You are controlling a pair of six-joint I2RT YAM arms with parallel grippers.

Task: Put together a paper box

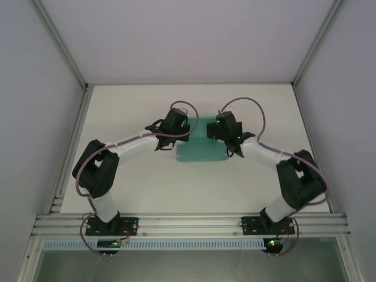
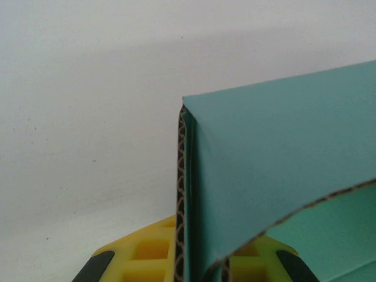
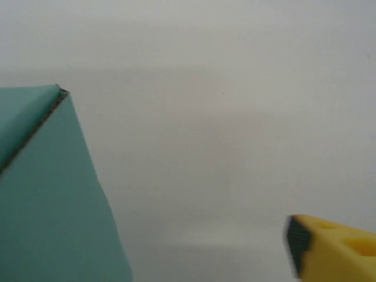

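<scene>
The paper box (image 1: 202, 145) is a teal-green card, partly folded, lying mid-table between both grippers. My left gripper (image 1: 176, 124) is at its left end. In the left wrist view that gripper (image 2: 197, 261) is shut on a raised wall of the paper box (image 2: 276, 158), the corrugated edge pinched between the yellow fingers (image 2: 141, 252). My right gripper (image 1: 227, 130) hovers at the card's right end. In the right wrist view it (image 3: 194, 255) stands open, with one yellow finger (image 3: 335, 249) at the right. A folded teal corner (image 3: 47, 194) covers the left side and nothing lies between the jaws.
The white table (image 1: 147, 188) spreads all round the card. Aluminium frame rails (image 1: 188, 223) run along the near edge and up both sides. White enclosure walls (image 1: 188, 41) stand behind and beside.
</scene>
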